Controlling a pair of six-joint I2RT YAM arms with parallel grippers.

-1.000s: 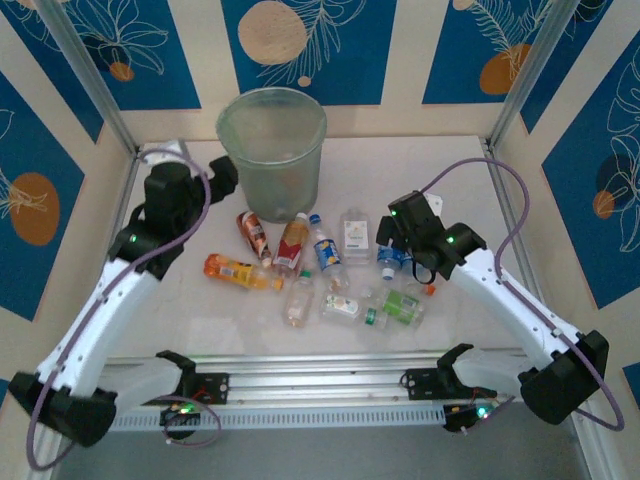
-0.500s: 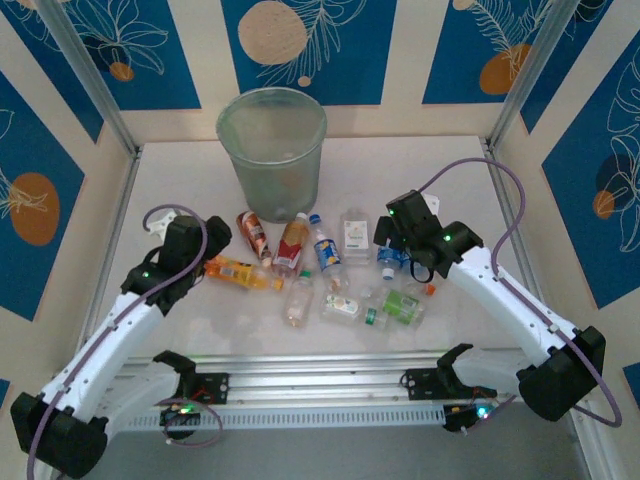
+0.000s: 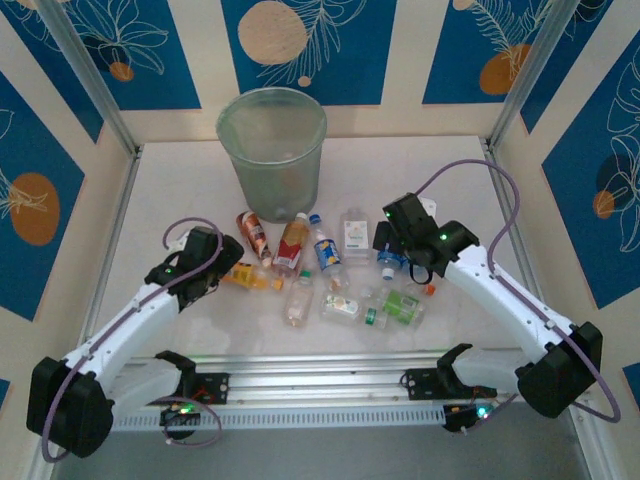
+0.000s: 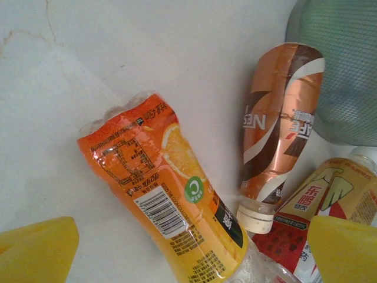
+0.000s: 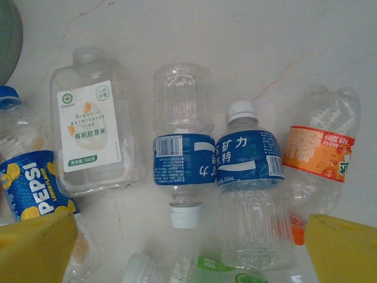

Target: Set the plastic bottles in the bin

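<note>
Several plastic bottles lie in a cluster mid-table in front of the bin (image 3: 272, 150), which stands upright at the back. My left gripper (image 3: 226, 268) is open, its yellow fingertips (image 4: 36, 249) straddling the lower end of an orange-label bottle (image 4: 165, 194) lying flat. Beside it lie a brown-label bottle (image 4: 277, 135) and a red-and-yellow-label bottle (image 4: 333, 203). My right gripper (image 3: 388, 243) hovers open over two blue-label bottles (image 5: 184, 154) (image 5: 250, 171), holding nothing. A white-label square bottle (image 5: 91, 130), a Pepsi bottle (image 5: 29, 188) and an orange-label clear bottle (image 5: 321, 156) flank them.
A green-label bottle (image 3: 400, 303) and clear bottles (image 3: 298, 298) lie nearer the front. An aluminium rail (image 3: 320, 385) runs along the near edge. Metal frame posts (image 3: 90, 80) and patterned walls close in the sides and back.
My left arm has swung away from beside the bin, forward and right, down onto the orange-label bottle. The right gripper has edged slightly left over the blue-label bottles.
</note>
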